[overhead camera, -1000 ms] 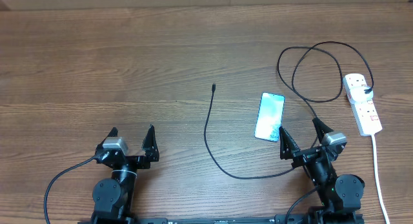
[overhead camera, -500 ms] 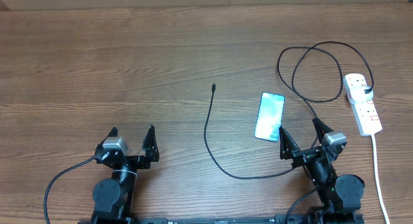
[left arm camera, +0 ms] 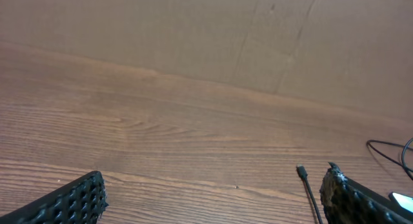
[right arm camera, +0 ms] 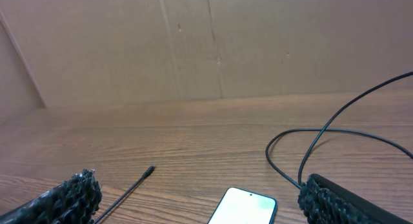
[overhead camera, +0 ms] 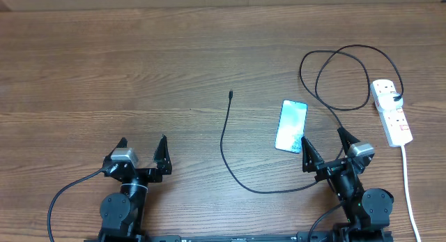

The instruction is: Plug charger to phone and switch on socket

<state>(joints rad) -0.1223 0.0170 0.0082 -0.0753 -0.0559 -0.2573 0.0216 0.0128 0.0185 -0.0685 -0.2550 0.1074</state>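
The phone (overhead camera: 291, 125) lies flat on the wooden table, screen up and light blue, just ahead of my right gripper (overhead camera: 325, 138); its top end shows in the right wrist view too, phone (right arm camera: 245, 208). The charger's thin black cable (overhead camera: 224, 143) runs from its plug tip (overhead camera: 231, 95) down in a curve, then loops at the back right toward the socket (overhead camera: 390, 111), a white power strip with a black plug in it. The tip (right arm camera: 149, 170) lies left of the phone. My left gripper (overhead camera: 143, 144) stands open over bare wood, the tip (left arm camera: 301, 171) well ahead and to the right of it. Both hold nothing.
A thick white cord (overhead camera: 410, 193) runs from the socket down the right side toward the front edge. A brown cardboard wall (right arm camera: 206, 43) closes off the far side of the table. The black cable's loops (overhead camera: 341, 78) lie behind the phone.
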